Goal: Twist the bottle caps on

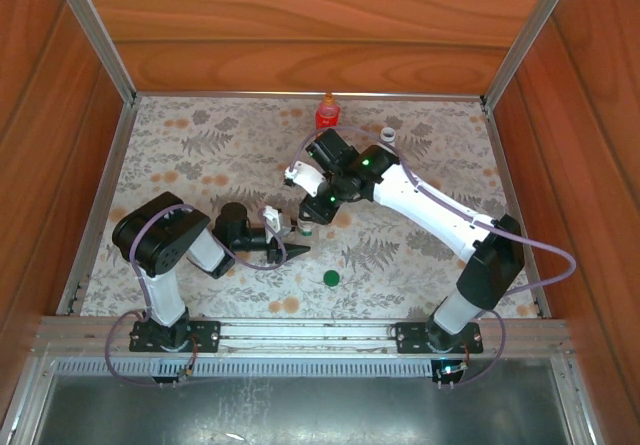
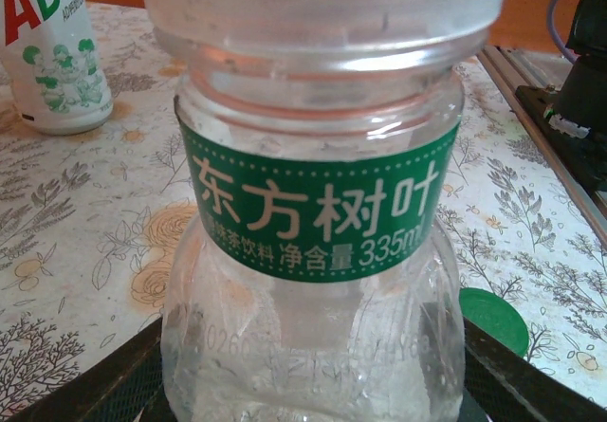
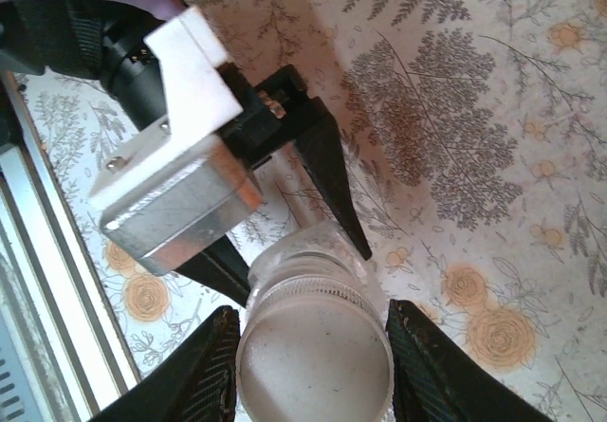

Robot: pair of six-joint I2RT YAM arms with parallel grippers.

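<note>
Right wrist camera is showing the right gripper (image 3: 313,308) pinching a whitish cap (image 3: 313,357) on top of the clear bottle (image 2: 313,204), which is standing mid-table. The left gripper (image 2: 318,389) is clamping that bottle's lower body from both sides. A green cap (image 1: 330,278) is lying loose on the table nearby, and the red bottle (image 1: 326,113) is standing at the far edge.

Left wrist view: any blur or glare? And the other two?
Left wrist: clear bottle very close, label sharp, glare near its top, white bottle cropped. Right wrist: cap slightly soft, right gripper fingers dark. Top external: even light, red bottle tiny.
</note>
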